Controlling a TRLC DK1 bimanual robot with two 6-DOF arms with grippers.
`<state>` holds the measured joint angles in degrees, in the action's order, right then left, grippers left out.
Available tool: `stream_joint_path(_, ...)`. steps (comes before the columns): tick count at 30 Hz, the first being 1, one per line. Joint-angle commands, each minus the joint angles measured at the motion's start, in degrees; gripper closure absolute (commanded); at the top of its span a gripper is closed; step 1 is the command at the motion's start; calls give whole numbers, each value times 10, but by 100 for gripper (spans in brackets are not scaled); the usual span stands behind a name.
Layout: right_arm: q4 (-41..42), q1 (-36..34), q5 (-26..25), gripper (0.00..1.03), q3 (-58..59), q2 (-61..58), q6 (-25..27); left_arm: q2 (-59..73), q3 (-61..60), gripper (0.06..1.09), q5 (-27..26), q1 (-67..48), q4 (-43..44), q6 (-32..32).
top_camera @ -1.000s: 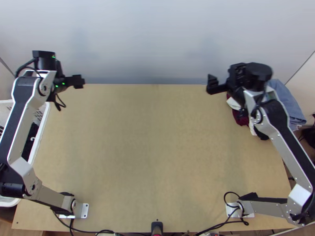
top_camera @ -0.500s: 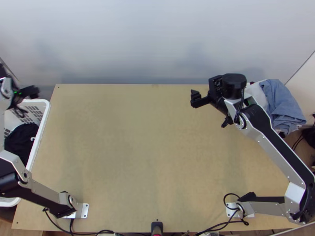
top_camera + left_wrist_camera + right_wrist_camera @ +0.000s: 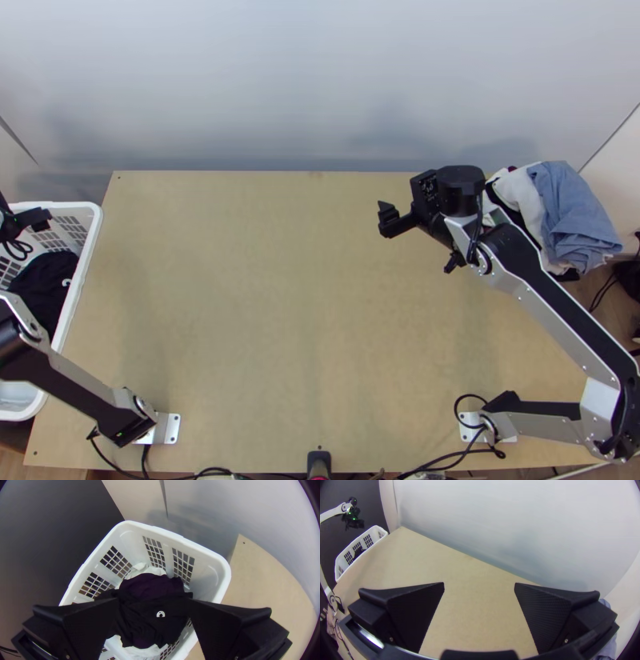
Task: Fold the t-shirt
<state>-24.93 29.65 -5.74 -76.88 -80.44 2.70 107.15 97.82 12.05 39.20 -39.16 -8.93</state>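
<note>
My left gripper (image 3: pixel 34 219) is over the white basket at the table's left side. Black cloth with a small white round print (image 3: pixel 42 282) lies bunched in that basket. In the left wrist view my left gripper (image 3: pixel 153 600) stands open above the black cloth (image 3: pixel 143 621), with dark purple cloth (image 3: pixel 150 585) bunched beside it; which piece is a t-shirt I cannot tell. My right gripper (image 3: pixel 389 221) is above the table's right half, away from the cloth. Between the open fingers of my right gripper (image 3: pixel 479 585), bare table shows in the right wrist view.
The white basket (image 3: pixel 90 240) stands against the left edge of the wooden table (image 3: pixel 264 304). At the back right corner lies a heap with blue cloth (image 3: pixel 572 212) and white cloth (image 3: pixel 522 194). A pale wall (image 3: pixel 320 88) rises behind the table.
My left gripper has moved left, from over the table's back left corner to above the basket. My right gripper has come away from the heap, left and toward the near edge.
</note>
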Motion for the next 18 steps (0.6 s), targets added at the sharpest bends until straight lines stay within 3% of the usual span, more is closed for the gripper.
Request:
stream_joint_path(1,0,8,-1,5,16,6,8,86,36,11,1,23,11,-13)
stream_joint_path(18,0,8,-10,5,24,5,20,240,78,11,0,53,36,-6)
